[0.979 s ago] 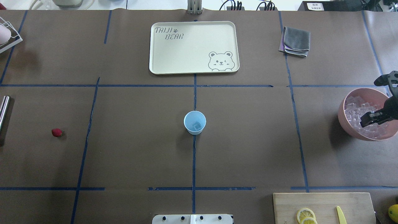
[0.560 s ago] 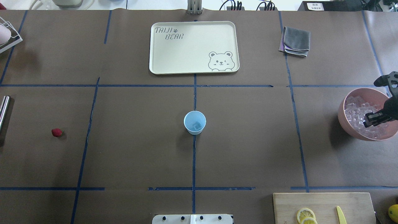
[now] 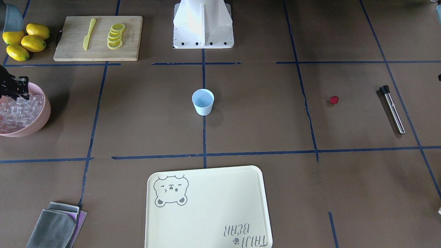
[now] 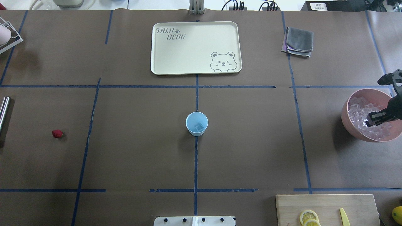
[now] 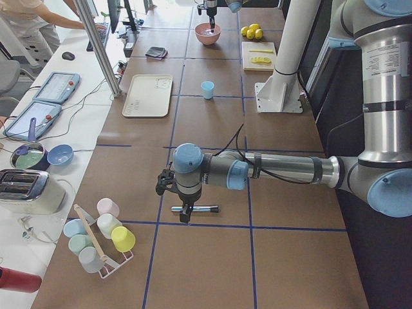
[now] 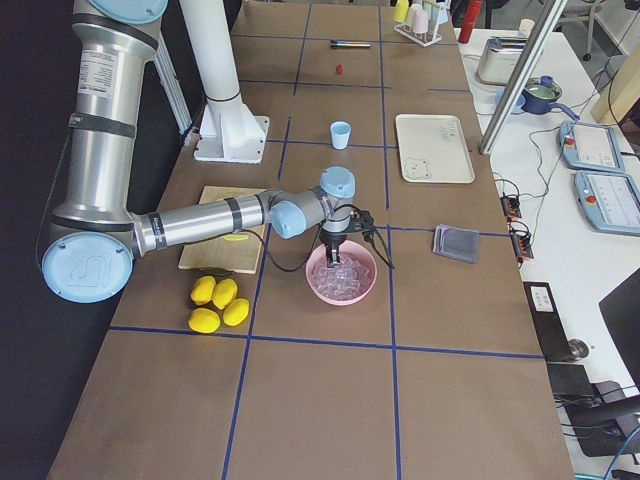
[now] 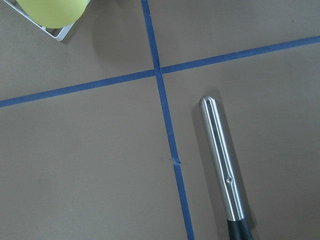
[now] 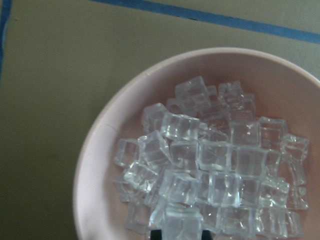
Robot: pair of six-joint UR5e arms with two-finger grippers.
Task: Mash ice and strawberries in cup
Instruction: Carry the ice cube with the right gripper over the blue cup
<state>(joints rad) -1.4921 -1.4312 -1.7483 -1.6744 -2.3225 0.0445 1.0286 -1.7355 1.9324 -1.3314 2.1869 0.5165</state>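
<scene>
The small pale-blue plastic cup (image 4: 197, 123) stands mid-table, holding one clear ice cube (image 4: 198, 127), well apart from the cream bear tray (image 4: 163, 67), the red strawberry (image 4: 57, 134) and the pink bowl (image 4: 345, 116) near the right edge. The right gripper (image 4: 375, 120) dips among the bowl's ice, its fingertips flanking a cube and gripping it. The left gripper (image 5: 184, 215) hangs over the steel rod (image 7: 220, 160), its spread unreadable.

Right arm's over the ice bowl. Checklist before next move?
1. Right claw over bowl: ok.
2. Ice in bowl: ok, heaped.
3. Right claw open: no, closed on a cube.
4. Cup upright, one cube inside: ok.
5. Strawberry in cup: not ok, lies on table.
6. Muddler free on table: ok.
</scene>
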